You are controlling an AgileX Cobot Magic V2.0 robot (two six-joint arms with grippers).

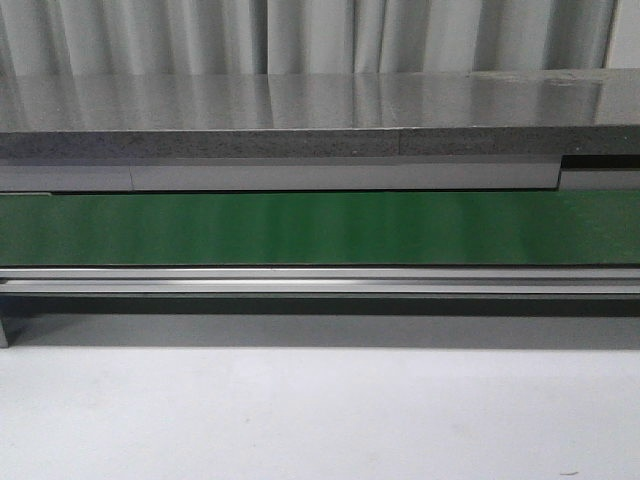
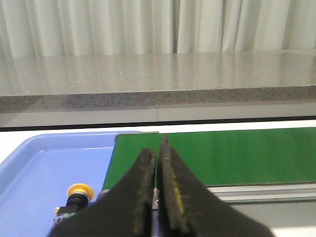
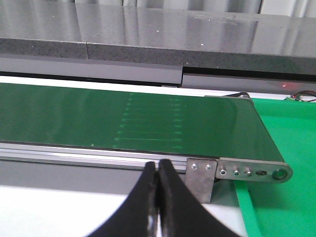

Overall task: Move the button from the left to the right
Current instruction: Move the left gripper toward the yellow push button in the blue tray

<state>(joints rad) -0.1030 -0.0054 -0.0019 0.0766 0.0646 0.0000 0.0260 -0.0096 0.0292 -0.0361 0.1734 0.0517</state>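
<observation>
In the front view a long green conveyor belt (image 1: pixel 320 228) runs across the scene on a silver metal frame (image 1: pixel 320 280), with a white surface (image 1: pixel 320 420) in front of it and a grey speckled stone counter (image 1: pixel 300 120) behind, backed by pale pleated curtains (image 1: pixel 320 35); neither arm shows in this view. The left wrist view shows the left pincer (image 2: pixel 159 158) with its two black fingers pressed together at the tips, holding nothing. Beside it lies a light blue plastic tray (image 2: pixel 34 173), set at one end of the belt, and in that tray rests the small push button with a round orange-yellow mushroom cap and black boxy body (image 2: pixel 76 197) — it lies close to the tray's wall nearest the belt, near the pincer but apart from it, its lower part partly hidden behind a finger. The right wrist view shows the right pincer (image 3: pixel 158 170), its black fingers likewise closed against each other and empty, hovering over the white surface just before the belt's silver side rail. Near it the belt ends at a rounded metal end bracket with small bolts (image 3: pixel 247 172), and beyond that end lies a flat bright green mat (image 3: pixel 281 148) — bare where it shows but for a small device with dark and red wires at its far edge.
</observation>
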